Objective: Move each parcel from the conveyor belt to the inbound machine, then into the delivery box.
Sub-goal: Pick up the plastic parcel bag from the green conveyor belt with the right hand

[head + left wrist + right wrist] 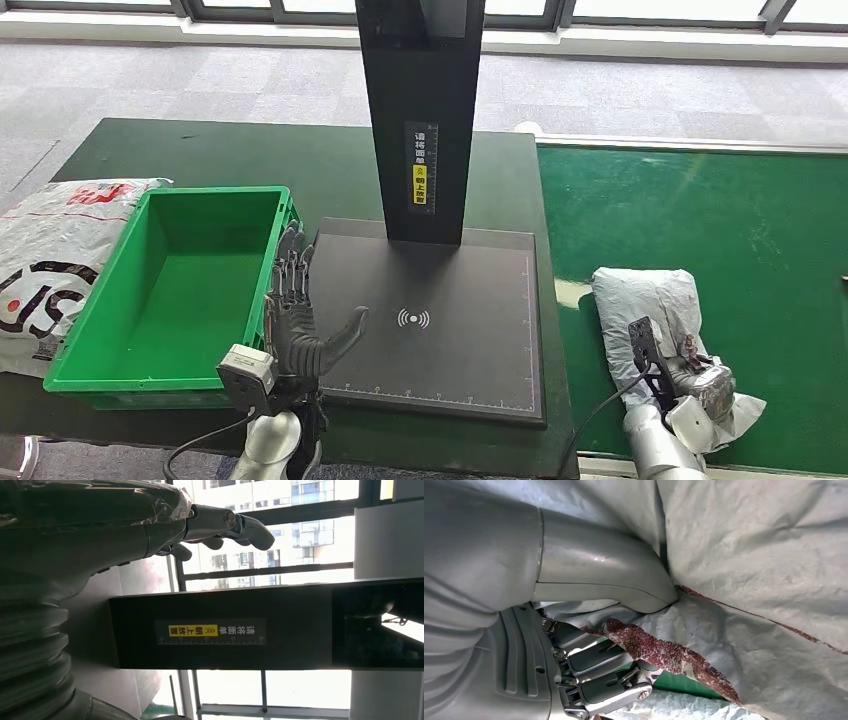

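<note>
Head view, left to right: a white plastic mailer bag (60,255) with red and black print lies at the far left of the dark green table (330,165), its edge touching the outer wall of the green delivery box (120,375). The box sits on the table with nothing showing inside it. Just beside the box's right wall the left hand (300,320) stands upright with its fingers (290,265) extended and spread and its thumb angled out to the right — released, holding nothing. It hangs over the left edge of the inbound machine (440,350), a flat black platform with a white wireless symbol at its middle and a black upright column (420,110) rising from its far edge; a narrow label with Chinese characters and a yellow band runs down the column. The left wrist view shows the same hand (150,535) with its fingertips stretched out in the air, apart from the column (300,625) and its label.

To the right of the machine lies the green conveyor belt (740,230). On it, near the edge closest to the robot, rests the parcel (650,300) — a crumpled grey-white plastic bag. The right hand (700,385) is at the parcel's near end, against the wrinkled film. In the right wrist view the thick thumb (624,580) presses into a fold on top of the parcel (764,545), while the darker fingers (599,665) curl beneath a flap bearing a dark red strip, so the film is pinched between thumb and fingers. Green belt (679,682) shows below the flap.
</note>
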